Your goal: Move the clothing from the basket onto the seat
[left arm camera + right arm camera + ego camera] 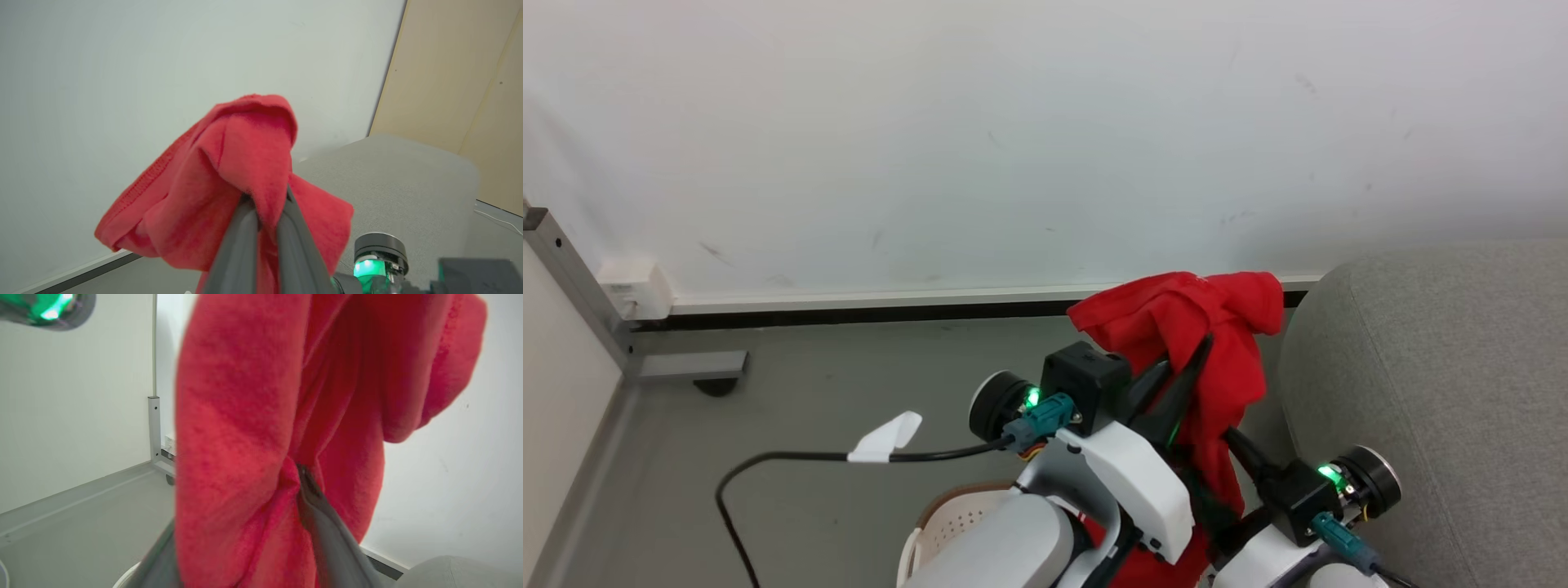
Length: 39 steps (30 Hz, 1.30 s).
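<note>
My left gripper [1194,353] is shut on a bunch of the bright red clothing [1217,327] and holds it up in the air. In the left wrist view the left gripper [267,200] pinches a fold of the clothing [220,179]. The garment hangs down towards the basket [947,516], whose perforated cream wall and brown rim peek out under my left forearm. My right gripper [1232,445] reaches into the hanging cloth lower down. In the right wrist view its fingers [327,535] stand wide apart with the clothing [245,416] draped between them. The grey seat [1429,376] is just to the right.
A white wall with a baseboard [866,300] runs behind. A black cable with a white tag [886,437] arcs from my left arm over the grey floor at left, near a metal frame foot [690,365] and a wall socket [636,288]. A beige panel [461,90] stands beyond the seat.
</note>
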Tool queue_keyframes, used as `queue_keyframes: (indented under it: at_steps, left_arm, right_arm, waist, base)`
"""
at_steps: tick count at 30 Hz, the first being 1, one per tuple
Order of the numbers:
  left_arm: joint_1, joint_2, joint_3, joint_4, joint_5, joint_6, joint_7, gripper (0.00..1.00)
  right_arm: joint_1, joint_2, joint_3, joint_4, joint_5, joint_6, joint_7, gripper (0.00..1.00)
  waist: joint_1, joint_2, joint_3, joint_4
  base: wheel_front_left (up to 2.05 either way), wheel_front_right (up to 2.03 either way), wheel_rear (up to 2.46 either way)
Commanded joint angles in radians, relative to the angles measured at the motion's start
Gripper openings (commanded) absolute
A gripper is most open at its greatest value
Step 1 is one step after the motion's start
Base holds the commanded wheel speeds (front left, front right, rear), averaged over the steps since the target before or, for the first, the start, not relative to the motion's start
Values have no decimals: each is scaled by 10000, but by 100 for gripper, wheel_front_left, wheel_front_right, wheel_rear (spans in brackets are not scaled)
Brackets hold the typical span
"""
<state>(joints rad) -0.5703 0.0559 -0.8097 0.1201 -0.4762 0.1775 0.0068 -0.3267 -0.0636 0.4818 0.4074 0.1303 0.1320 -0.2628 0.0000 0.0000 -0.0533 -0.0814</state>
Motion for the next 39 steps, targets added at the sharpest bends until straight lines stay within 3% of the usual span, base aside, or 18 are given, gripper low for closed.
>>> queue_keyframes:
  at_steps: [1,4,5,7,9,21,39]
  left_arm:
    - [-65,-11,-67,13,-183,49,-60,0]
    - [-18,-16,-90,193,-274,151,-90,0]
    - [15,-16,-87,256,-289,160,-108,24]
    - [110,10,-17,391,-321,246,-192,100]
    - [226,70,-11,572,-376,241,-261,100]
    - [758,87,-440,1238,-507,-102,-805,100]
    - [531,-22,-1123,1507,-875,-230,-1151,100]
  right_arm:
    - [-158,29,-115,258,227,-25,-25,0]
    - [-271,91,-326,332,551,-25,-28,0]
    - [-241,93,-401,294,685,-25,-28,0]
    - [-216,105,-565,114,913,-25,-30,0]
    - [-146,35,-687,-164,1196,-25,-30,0]
    - [324,-1797,-1895,-1632,2552,-25,162,0]
    - [864,-2940,-3069,-2918,2916,-25,736,0]
  waist:
    - [0,0,-39,37]
    - [0,0,-38,35]
    - [0,0,-37,25]
    - [0,0,-26,-6]
    - [0,0,-17,-47]
    - [0,0,249,-919]
    - [0,0,679,-3046]
  base:
    - [0,0,0]
    - [0,0,0]
    - [0,0,0]
    - [0,0,0]
    - [0,0,0]
    - [0,0,0]
    - [0,0,0]
